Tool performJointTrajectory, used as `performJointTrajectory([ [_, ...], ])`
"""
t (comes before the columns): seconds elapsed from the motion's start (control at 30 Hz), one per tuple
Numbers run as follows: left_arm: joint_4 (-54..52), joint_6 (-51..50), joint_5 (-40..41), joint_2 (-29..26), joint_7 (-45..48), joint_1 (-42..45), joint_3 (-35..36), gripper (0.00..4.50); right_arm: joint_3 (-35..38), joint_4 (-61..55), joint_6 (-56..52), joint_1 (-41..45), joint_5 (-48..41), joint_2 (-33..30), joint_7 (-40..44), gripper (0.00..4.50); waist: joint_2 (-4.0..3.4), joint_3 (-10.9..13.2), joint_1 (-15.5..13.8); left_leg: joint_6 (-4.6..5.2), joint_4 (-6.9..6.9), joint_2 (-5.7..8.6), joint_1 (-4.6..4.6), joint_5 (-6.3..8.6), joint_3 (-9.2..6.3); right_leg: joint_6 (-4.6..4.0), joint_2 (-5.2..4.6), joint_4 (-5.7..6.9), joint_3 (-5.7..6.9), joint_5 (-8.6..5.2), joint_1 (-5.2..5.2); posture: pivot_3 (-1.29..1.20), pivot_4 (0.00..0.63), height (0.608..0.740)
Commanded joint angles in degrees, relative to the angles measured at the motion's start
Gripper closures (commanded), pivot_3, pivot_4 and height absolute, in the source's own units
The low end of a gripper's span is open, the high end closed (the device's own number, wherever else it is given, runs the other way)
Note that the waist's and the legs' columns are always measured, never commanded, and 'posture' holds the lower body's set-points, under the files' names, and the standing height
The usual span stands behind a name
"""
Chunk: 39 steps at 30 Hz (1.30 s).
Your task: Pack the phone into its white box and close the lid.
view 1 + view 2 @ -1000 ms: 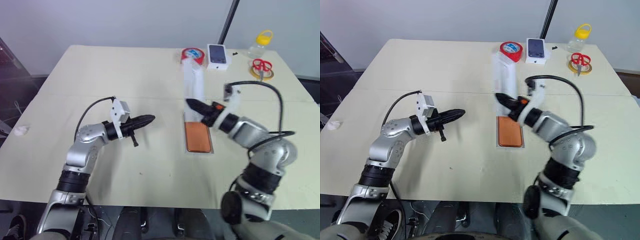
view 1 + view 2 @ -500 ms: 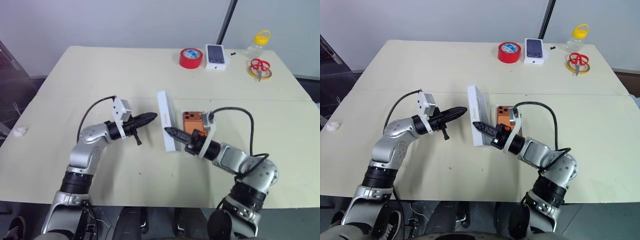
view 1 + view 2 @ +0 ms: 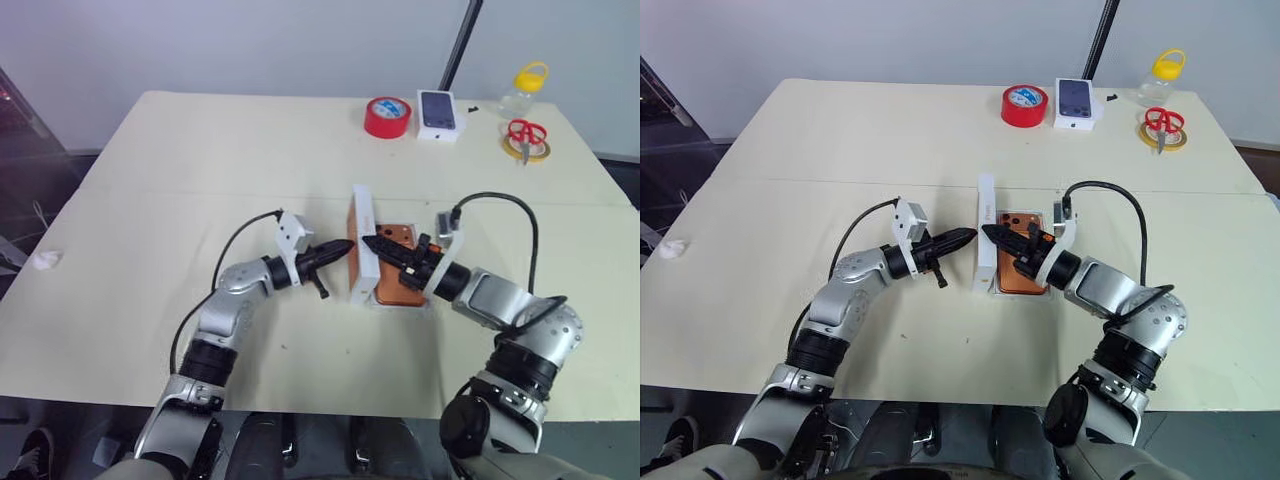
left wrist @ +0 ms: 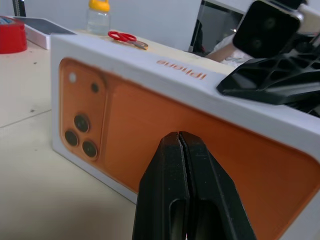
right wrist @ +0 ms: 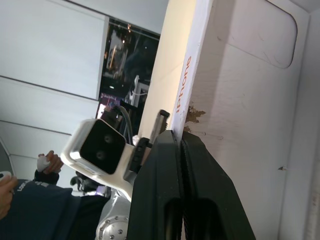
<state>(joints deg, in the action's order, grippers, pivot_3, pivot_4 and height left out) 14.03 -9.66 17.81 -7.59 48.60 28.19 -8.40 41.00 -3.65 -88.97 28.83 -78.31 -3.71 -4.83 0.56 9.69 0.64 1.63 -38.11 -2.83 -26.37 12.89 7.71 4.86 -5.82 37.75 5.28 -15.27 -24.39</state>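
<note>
The lid (image 3: 361, 243) stands on edge between the two end effectors, walling the left end effector (image 3: 345, 247) from the phone (image 3: 397, 266); bench (image 3: 200, 160) elsewhere lies open.

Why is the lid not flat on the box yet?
The lid stands up on its long edge beside the orange phone, its printed face towards the left gripper. The right gripper is on its other side.

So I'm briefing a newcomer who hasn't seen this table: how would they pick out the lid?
On the beige table, look to the middle, between the two black grippers. The lid stands there on its long edge, beside the orange phone. Unlike the smaller white box at the far edge, its outer face carries a life-size orange phone picture.
</note>
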Motion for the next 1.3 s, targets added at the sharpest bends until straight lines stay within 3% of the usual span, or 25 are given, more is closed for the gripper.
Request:
performJointTrajectory([
  [0.03,0.7,0.8,-0.4,2.3,0.7,2.4,-1.6,4.46,-0.8,-0.3,1.7,-3.3,-2.3,-4.8,-0.8,4.50,0.00,0.0,-0.3,0.02,-0.01,0.01,-0.01,0.01,0.00,0.00,0.00,-0.02,0.00,0.00,0.01,0.00,0.150,0.723],
  [0.13,2.2,0.4,-0.5,4.0,0.7,3.2,-2.3,4.50,-3.3,-1.6,4.0,-6.5,-3.4,-8.8,1.7,3.52,-0.01,0.0,-0.6,0.12,-0.03,0.03,-0.01,0.06,-0.01,0.00,-0.01,-0.17,0.00,0.00,0.11,0.00,0.150,0.723],
  [0.33,4.1,0.4,-1.7,8.0,1.2,3.2,-5.1,4.50,-6.0,-2.9,13.7,-9.0,3.0,-20.1,10.7,0.44,-0.05,0.0,0.1,0.21,-0.03,0.02,-0.02,0.12,0.05,0.01,-0.01,-0.25,-0.01,0.00,0.08,0.00,0.150,0.723],
  [0.57,2.0,-0.1,-1.5,9.0,0.2,2.4,-5.0,4.50,-11.2,-4.9,30.0,-11.7,17.7,-25.9,19.1,0.44,-0.06,0.0,0.1,0.21,-0.02,-0.02,-0.01,0.12,0.02,0.01,0.06,-0.25,-0.01,0.00,0.07,0.00,0.150,0.723],
  [0.6,0.9,-1.4,-0.6,8.4,0.1,2.7,-4.2,4.50,-14.0,-5.9,32.9,-12.6,21.7,-27.0,20.3,0.67,-0.06,0.0,0.1,0.21,-0.03,-0.02,-0.01,0.12,0.02,0.01,0.06,-0.25,-0.01,0.00,0.07,0.00,0.150,0.723],
  [0.67,-0.7,-3.3,0.9,7.3,-0.5,3.5,-2.4,4.50,-18.8,-7.8,38.8,-14.2,28.6,-28.0,22.5,1.30,-0.06,0.0,0.1,0.21,-0.03,-0.02,-0.01,0.12,0.02,0.02,0.06,-0.25,-0.01,0.00,0.07,0.00,0.150,0.723],
  [0.87,0.4,-4.3,-1.1,2.8,-3.5,6.3,0.6,4.50,-27.3,-9.5,51.1,-16.2,42.4,-27.9,24.2,4.45,-0.06,0.0,0.0,0.20,-0.05,-0.03,-0.01,0.11,0.02,0.02,0.09,-0.25,-0.01,0.00,0.07,0.00,0.150,0.723],
  [1.07,8.4,-3.8,-7.2,-0.5,-6.6,8.6,-0.8,4.50,-33.1,-11.2,56.7,-16.5,50.9,-27.7,25.4,4.45,-0.04,0.0,-0.1,0.18,-0.06,-0.01,-0.01,0.10,0.02,0.02,0.09,-0.25,-0.01,0.00,0.09,0.00,0.150,0.723],
  [1.3,13.2,-3.1,-8.7,2.2,-5.0,9.1,-3.1,4.50,-35.6,-10.1,60.2,-16.3,57.1,-28.4,27.5,4.45,-0.03,0.0,-0.5,0.17,-0.08,-0.01,-0.01,0.10,0.02,0.02,0.08,-0.25,-0.01,0.00,0.11,0.00,0.150,0.723],
])
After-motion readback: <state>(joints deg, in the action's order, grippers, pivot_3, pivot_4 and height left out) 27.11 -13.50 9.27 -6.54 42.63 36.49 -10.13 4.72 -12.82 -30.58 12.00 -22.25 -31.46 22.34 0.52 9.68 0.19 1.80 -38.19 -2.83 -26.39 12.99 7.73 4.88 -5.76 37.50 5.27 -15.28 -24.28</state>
